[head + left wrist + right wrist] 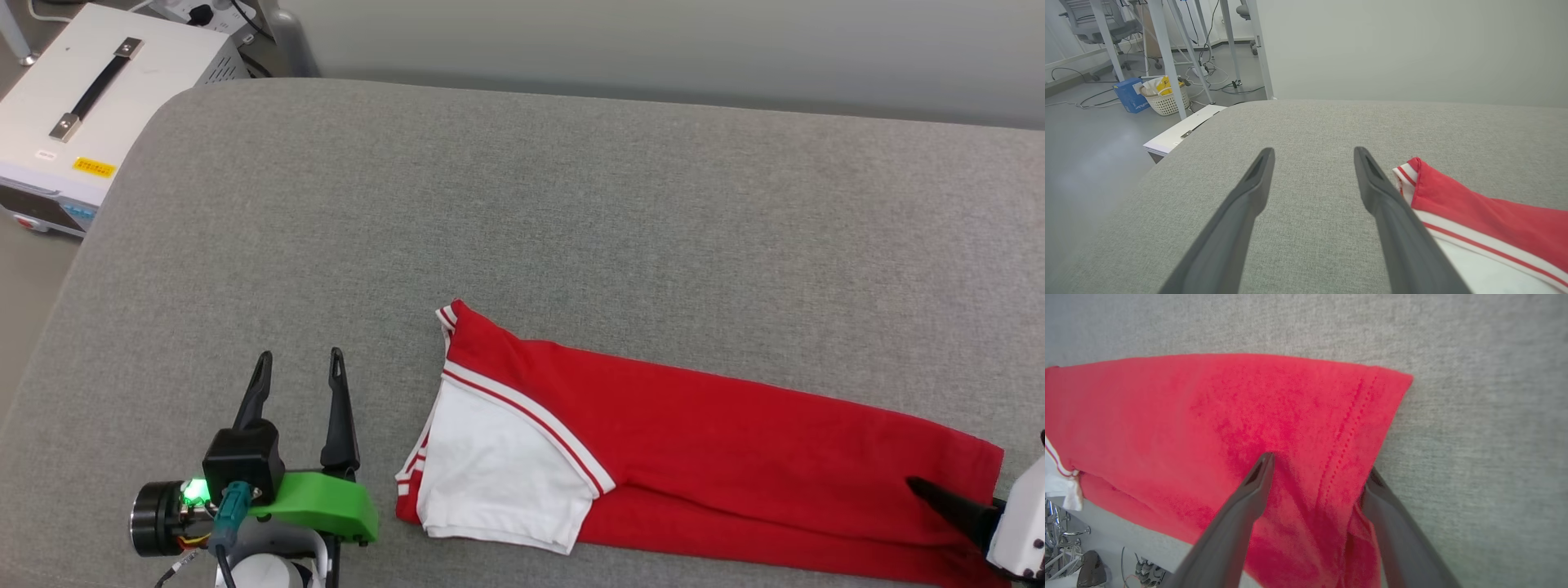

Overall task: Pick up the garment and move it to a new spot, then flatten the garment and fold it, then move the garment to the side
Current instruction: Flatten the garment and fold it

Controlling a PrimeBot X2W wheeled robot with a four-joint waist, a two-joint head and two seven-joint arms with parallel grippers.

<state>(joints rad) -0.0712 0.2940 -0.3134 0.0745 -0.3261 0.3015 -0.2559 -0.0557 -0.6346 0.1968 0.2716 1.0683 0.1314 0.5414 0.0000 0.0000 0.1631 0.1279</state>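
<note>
Upholstery in grey weave spans the head view, and on it lies one garment, red, folded lengthwise into a long strip that runs from the lower middle of the frame to the lower right edge. One white sleeve with red-and-white striped trim lies on top at the strip's left end. Two grippers are in view. The left gripper sits at the lower left of the head view, just beside the sleeve end but apart from it, its two dark fingers spread wide over bare weave with nothing between them; in the left wrist view the striped collar edge of the garment shows at the right. The right gripper is at the strip's other end: in the right wrist view its two fingers stand wide apart, one resting on the red cloth, the other at the stitched hem edge, with a rumpled fold of cloth between them and not pinched. One white case with one black handle stands in the upper left of the head view.
</note>
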